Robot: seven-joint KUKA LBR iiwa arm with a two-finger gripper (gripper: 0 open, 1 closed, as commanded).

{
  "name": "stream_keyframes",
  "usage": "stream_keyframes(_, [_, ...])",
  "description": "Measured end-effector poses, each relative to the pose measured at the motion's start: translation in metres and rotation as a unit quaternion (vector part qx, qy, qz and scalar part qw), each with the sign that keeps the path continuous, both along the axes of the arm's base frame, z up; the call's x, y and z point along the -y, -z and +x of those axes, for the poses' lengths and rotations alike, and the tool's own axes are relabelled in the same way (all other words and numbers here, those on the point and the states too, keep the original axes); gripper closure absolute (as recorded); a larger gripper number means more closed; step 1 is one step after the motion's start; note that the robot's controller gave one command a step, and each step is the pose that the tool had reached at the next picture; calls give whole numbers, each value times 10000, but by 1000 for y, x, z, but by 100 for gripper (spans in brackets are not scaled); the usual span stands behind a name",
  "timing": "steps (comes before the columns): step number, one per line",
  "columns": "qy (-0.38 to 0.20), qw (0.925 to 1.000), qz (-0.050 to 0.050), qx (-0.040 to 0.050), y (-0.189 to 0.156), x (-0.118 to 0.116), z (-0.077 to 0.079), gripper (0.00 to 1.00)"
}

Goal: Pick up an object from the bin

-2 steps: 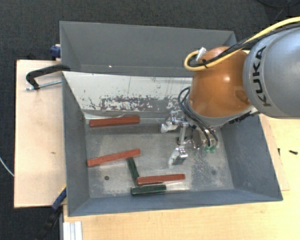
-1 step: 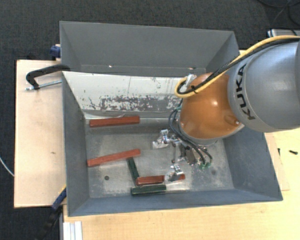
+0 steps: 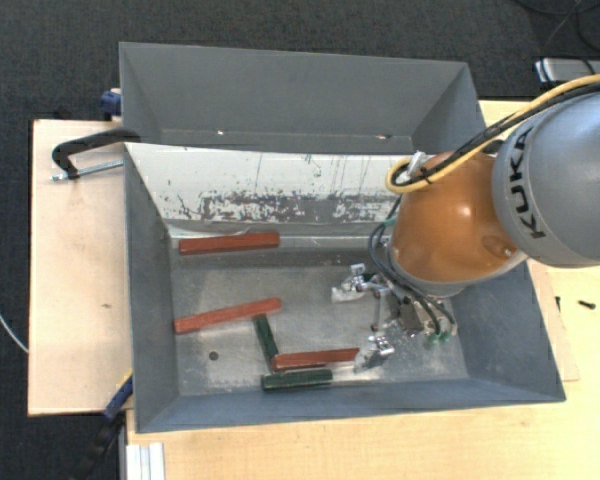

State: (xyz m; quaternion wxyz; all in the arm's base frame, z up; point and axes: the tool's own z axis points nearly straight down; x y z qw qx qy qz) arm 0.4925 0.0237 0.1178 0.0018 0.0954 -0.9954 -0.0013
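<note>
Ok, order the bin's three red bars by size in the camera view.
Largest: the flat red bar by the back wall and the flat red bar mid-floor, alike.
Smallest: the flat red bar near the front.

Even, fairly bright light from overhead. The bin [image 3: 150,268] has a pale glare band with streaky reflections on its back wall, upper centre. The orange wrist cover [image 3: 445,236] at right shows a soft highlight. The floor under it is darker, probably its shadow. The carpet [image 3: 280,8] along the top is dim.
</note>
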Motion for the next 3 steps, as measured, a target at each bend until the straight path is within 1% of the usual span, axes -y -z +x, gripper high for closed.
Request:
stream_keyframes(1, [-1544, 9879, -115, -43, 32, -51, 9, 100])
stream_keyframes(2, [-1541, 9880, -114, -43, 32, -51, 9, 100])
stream_keyframes(3, [-2074, 9783, -23, 33, 15, -59, 4, 100])
